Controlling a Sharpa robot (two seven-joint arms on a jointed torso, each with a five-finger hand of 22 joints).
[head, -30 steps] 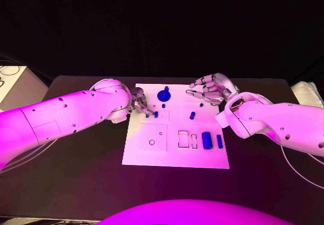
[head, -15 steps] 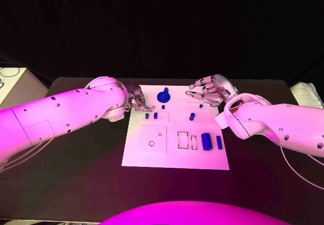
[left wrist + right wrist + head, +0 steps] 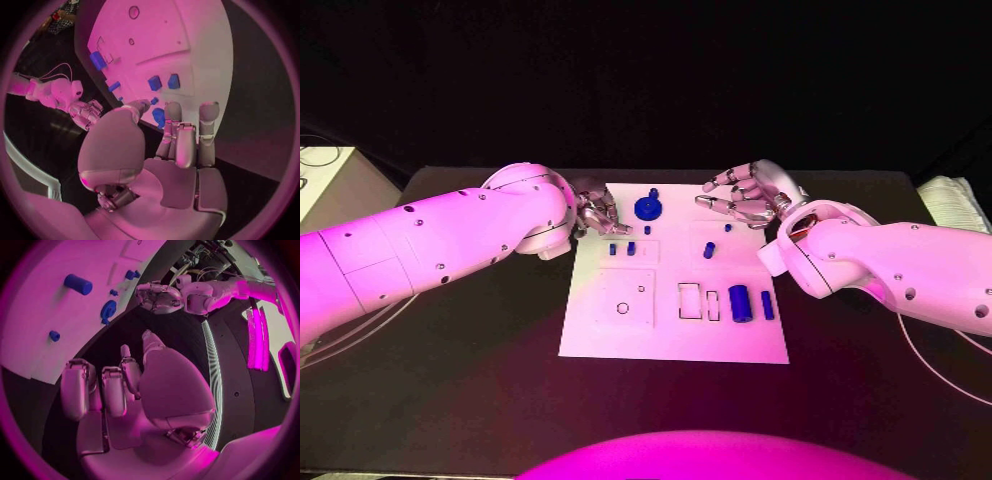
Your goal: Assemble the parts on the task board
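Observation:
The white task board [image 3: 672, 330] lies mid-table. On it are a round blue part [image 3: 649, 206], two small blue pegs side by side [image 3: 622, 248], further pegs [image 3: 710, 248] and a thick blue cylinder [image 3: 740, 301] beside a thin one [image 3: 767, 304]. My left hand [image 3: 599, 213] hovers at the board's far left corner, just beyond the two pegs, fingers apart and holding nothing. The left wrist view shows those pegs [image 3: 164, 81] past its fingertips [image 3: 208, 111]. My right hand [image 3: 747, 195] hangs over the board's far right corner, its fingers loosely bent with nothing between them.
The black table [image 3: 459, 350] stretches to both sides of the board. A pale box [image 3: 329, 185] stands at the table's left edge. A light object [image 3: 956, 195] lies at the right edge. Empty outlined slots [image 3: 692, 298] mark the board's near half.
My left hand has drawn back from the two small pegs toward the board's far left corner, leaving them uncovered. The right hand has barely moved.

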